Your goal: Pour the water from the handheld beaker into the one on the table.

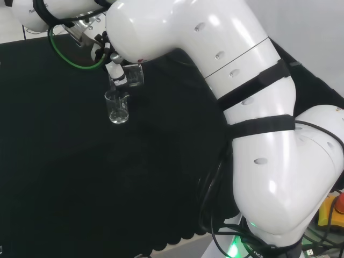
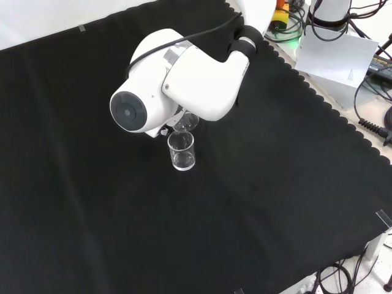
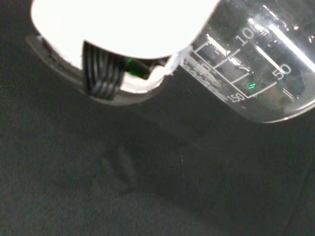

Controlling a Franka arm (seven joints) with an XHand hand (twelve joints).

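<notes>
At upper left of the head view, your hand [image 1: 115, 72] grips the tipped beaker [image 1: 133, 75] above the standing glass [image 1: 117, 106], so pouring looks underway, not finished.

You see black cloth [image 2: 92, 202] with scalloped edge, white arm [image 1: 258, 107] with round grey cap [image 2: 127, 112], black straps, green cable [image 1: 75, 60], clear beaker [image 2: 182, 150], clear held beaker [image 3: 256, 73] with white graduation marks, white-and-black hand [image 3: 118, 29].
</notes>
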